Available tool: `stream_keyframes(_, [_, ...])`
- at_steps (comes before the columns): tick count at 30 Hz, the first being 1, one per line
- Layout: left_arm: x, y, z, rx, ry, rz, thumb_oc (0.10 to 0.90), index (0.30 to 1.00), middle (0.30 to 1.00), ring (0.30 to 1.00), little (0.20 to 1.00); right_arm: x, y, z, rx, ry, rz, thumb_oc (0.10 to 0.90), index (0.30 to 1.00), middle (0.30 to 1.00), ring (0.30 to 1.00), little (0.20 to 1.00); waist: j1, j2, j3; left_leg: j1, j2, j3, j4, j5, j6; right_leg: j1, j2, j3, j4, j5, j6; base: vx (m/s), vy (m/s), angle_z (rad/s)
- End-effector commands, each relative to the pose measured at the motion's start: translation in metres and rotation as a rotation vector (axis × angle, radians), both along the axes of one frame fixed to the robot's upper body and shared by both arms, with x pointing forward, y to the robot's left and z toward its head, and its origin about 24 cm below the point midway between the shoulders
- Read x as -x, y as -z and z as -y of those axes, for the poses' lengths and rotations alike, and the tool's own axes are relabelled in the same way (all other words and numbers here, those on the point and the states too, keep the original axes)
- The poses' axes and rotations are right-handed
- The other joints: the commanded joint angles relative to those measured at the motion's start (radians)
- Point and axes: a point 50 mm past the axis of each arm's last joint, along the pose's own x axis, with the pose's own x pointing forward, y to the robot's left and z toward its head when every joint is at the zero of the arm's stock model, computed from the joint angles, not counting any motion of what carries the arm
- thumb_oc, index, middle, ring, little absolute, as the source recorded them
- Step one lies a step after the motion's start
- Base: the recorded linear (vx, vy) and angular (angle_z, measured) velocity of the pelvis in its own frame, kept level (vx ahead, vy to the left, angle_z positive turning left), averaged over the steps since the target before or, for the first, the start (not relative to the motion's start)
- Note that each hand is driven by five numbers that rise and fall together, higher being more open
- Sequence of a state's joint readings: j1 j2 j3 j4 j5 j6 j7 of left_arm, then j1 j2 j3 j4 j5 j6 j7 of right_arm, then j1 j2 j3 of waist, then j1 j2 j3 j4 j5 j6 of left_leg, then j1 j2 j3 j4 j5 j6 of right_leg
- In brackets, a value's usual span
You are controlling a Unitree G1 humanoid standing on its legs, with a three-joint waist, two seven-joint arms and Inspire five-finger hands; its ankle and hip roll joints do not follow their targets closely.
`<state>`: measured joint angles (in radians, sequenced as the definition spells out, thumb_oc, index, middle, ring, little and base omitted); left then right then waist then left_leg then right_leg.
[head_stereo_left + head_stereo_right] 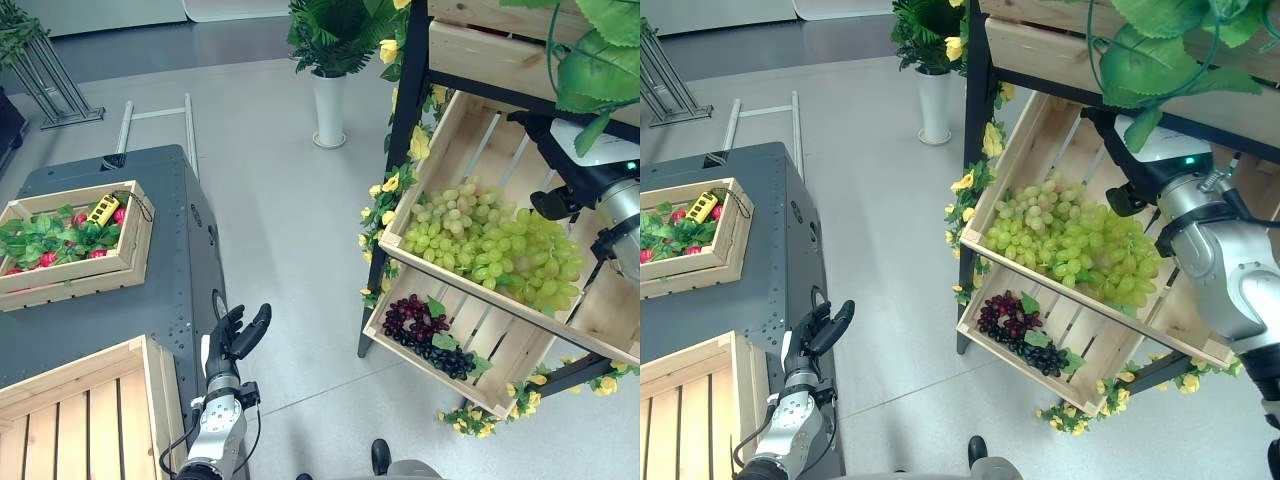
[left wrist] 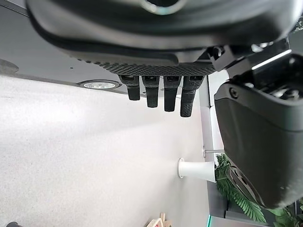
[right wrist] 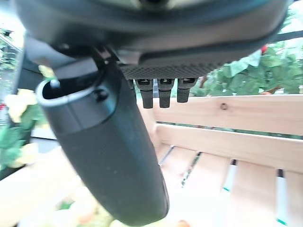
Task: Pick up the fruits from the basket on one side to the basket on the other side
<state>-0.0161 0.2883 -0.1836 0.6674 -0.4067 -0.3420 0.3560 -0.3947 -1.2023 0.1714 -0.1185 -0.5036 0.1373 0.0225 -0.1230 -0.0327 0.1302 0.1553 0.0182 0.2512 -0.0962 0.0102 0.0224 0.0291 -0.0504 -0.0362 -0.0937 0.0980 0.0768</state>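
green grapes [image 1: 495, 245]: heaped in tilted upper crate [image 1: 455, 120] | dark grapes [image 1: 425, 330]: lower crate [image 1: 490, 340]

Green grapes [image 1: 495, 245] — dark purple grapes [image 1: 425, 332] below

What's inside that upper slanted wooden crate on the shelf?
A heap of green grapes lies in the crate. Bare slats show above them; the slats beneath the heap are covered.

A white vase [image 1: 330, 108] (holding a green plant) stands on the grey floor [image 1: 270, 200].
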Motion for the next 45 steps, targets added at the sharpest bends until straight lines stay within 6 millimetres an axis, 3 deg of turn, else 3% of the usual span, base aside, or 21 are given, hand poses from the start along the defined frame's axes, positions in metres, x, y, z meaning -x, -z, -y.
stream_keyframes(1, [-0.040,-0.042,-0.006,-0.081,0.035,0.208,0.800,0.900,0.900,0.900,0.900,0.005,-0.040,0.004,-0.015,-0.006,0.214,0.800,0.900,0.900,0.900,0.900,0.030,-0.039,-0.074,0.023,-0.026,-0.032,0.009,-0.129,0.002,0.085,0.031,-0.021,0.012,-0.112,0.011,0.00,0.000,0.00])
stream_keyframes(3, [-0.040,-0.042,-0.006,-0.082,0.034,0.208,0.800,0.900,0.900,0.900,0.900,0.005,-0.035,0.002,-0.059,-0.041,0.192,0.800,0.900,0.900,0.900,0.900,0.029,-0.039,-0.073,0.023,-0.026,-0.031,0.009,-0.130,0.002,0.084,0.031,-0.022,0.012,-0.111,0.011,0.00,0.000,0.00])
stream_keyframes(7, [-0.041,-0.042,-0.007,-0.080,0.027,0.206,0.800,0.900,0.900,0.900,0.900,0.006,-0.023,-0.017,-0.308,-0.248,0.065,0.800,0.900,0.900,0.900,0.900,0.025,-0.036,-0.071,0.027,-0.025,-0.028,0.009,-0.132,0.001,0.085,0.030,-0.023,0.015,-0.113,0.010,0.00,0.000,0.00])
stream_keyframes(9, [-0.041,-0.042,-0.007,-0.080,0.027,0.206,0.800,0.900,0.900,0.900,0.900,0.006,-0.023,-0.017,-0.308,-0.247,0.065,0.800,0.900,0.900,0.900,0.900,0.025,-0.036,-0.071,0.027,-0.025,-0.028,0.009,-0.132,0.001,0.085,0.030,-0.023,0.015,-0.113,0.010,0.00,0.000,0.00])
stream_keyframes(10, [-0.040,-0.041,-0.008,-0.078,0.028,0.203,0.800,0.900,0.900,0.900,0.900,0.009,-0.011,-0.033,-0.528,-0.420,-0.048,0.800,0.900,0.900,0.900,0.900,0.023,-0.034,-0.067,0.029,-0.025,-0.028,0.009,-0.131,0.000,0.086,0.029,-0.024,0.018,-0.113,0.008,0.00,0.000,0.00])
stream_keyframes(12, [-0.040,-0.039,-0.007,-0.074,0.037,0.197,0.800,0.900,0.900,0.900,0.900,0.014,-0.006,-0.045,-0.645,-0.556,-0.045,0.800,0.900,0.900,0.900,0.900,0.027,-0.032,-0.066,0.031,-0.025,-0.029,0.009,-0.131,0.000,0.087,0.028,-0.027,0.018,-0.113,0.007,0.00,0.000,0.00])
stream_keyframes(20, [-0.036,-0.034,0.000,-0.069,0.054,0.178,0.800,0.900,0.900,0.900,0.900,0.026,0.012,-0.074,-0.907,-0.838,-0.128,0.800,0.900,0.900,0.900,0.900,0.036,-0.022,-0.060,0.033,-0.025,-0.032,0.014,-0.137,0.002,0.092,0.025,-0.036,0.018,-0.116,0.005,0.00,-0.001,0.00])
stream_keyframes(23, [-0.035,-0.031,0.001,-0.067,0.052,0.167,0.800,0.900,0.900,0.900,0.900,0.032,0.025,-0.091,-1.046,-0.980,-0.299,0.800,0.900,0.900,0.900,0.900,0.037,-0.019,-0.057,0.033,-0.025,-0.029,0.020,-0.140,0.001,0.093,0.022,-0.038,0.018,-0.117,0.005,0.00,0.000,0.00])
stream_keyframes(29, [-0.033,-0.027,0.002,-0.061,0.055,0.155,0.800,0.900,0.900,0.900,0.900,0.036,0.045,-0.108,-1.204,-1.076,-0.485,0.800,0.900,0.900,0.900,0.900,0.041,-0.018,-0.057,0.032,-0.026,-0.030,0.022,-0.139,-0.001,0.095,0.019,-0.044,0.017,-0.117,0.005,0.00,0.000,0.00])
stream_keyframes(30, [-0.030,-0.025,0.006,-0.058,0.056,0.149,0.800,0.900,0.900,0.900,0.900,0.037,0.059,-0.116,-1.282,-1.096,-0.541,0.800,0.900,0.900,0.900,0.900,0.044,-0.016,-0.055,0.032,-0.025,-0.031,0.023,-0.138,-0.001,0.094,0.018,-0.046,0.018,-0.117,0.005,0.00,0.000,0.00])
stream_keyframes(36, [-0.026,-0.019,0.015,-0.051,0.057,0.133,0.800,0.900,0.900,0.900,0.900,0.041,0.095,-0.143,-1.491,-1.125,-0.670,0.800,0.900,0.900,0.900,0.900,0.055,-0.011,-0.047,0.028,-0.026,-0.039,0.024,-0.136,0.001,0.094,0.014,-0.055,0.016,-0.116,0.006,0.00,-0.003,0.01])
stream_keyframes(45, [-0.024,-0.015,0.020,-0.058,0.052,0.114,0.800,0.900,0.900,0.900,0.900,0.042,0.137,-0.166,-1.674,-1.037,-0.831,0.800,0.900,0.900,0.900,0.900,0.067,-0.003,-0.034,0.024,-0.030,-0.050,0.027,-0.132,0.005,0.097,0.011,-0.071,0.018,-0.119,0.004,0.01,-0.015,0.06])
